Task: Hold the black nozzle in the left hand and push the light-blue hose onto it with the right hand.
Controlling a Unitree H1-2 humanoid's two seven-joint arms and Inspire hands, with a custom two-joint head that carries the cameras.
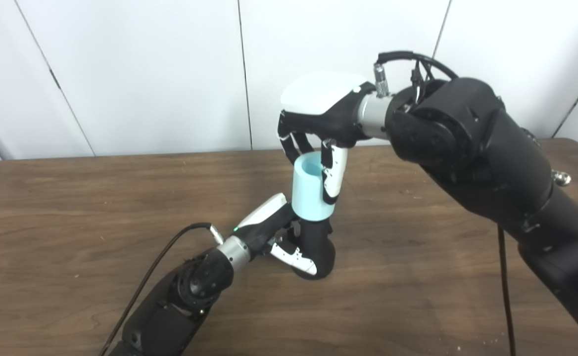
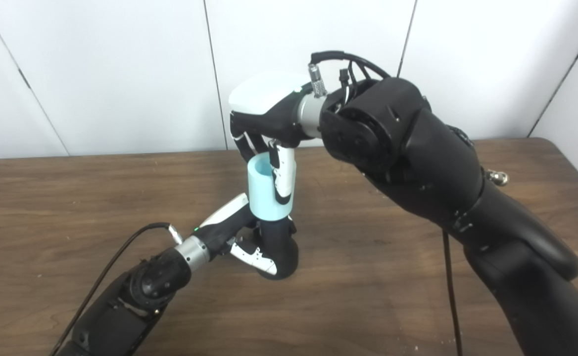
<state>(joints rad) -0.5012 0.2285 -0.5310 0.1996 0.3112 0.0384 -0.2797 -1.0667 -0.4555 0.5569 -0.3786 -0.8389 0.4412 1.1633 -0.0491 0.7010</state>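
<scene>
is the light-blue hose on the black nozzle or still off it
On it: the light-blue hose stands upright with its lower end over the black nozzle top; how deep, cannot tell.

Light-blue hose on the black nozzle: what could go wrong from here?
1. The light-blue cylindrical hose is held near its top rim by the right hand; pushing down off-axis could tilt it and jam it on the black curved nozzle.
2. The left hand grips the nozzle low at its side; a hard push might roll the nozzle's rounded base on the brown wooden table.
3. The right-hand fingers wrap the outside of the hose and may snag on release.
</scene>
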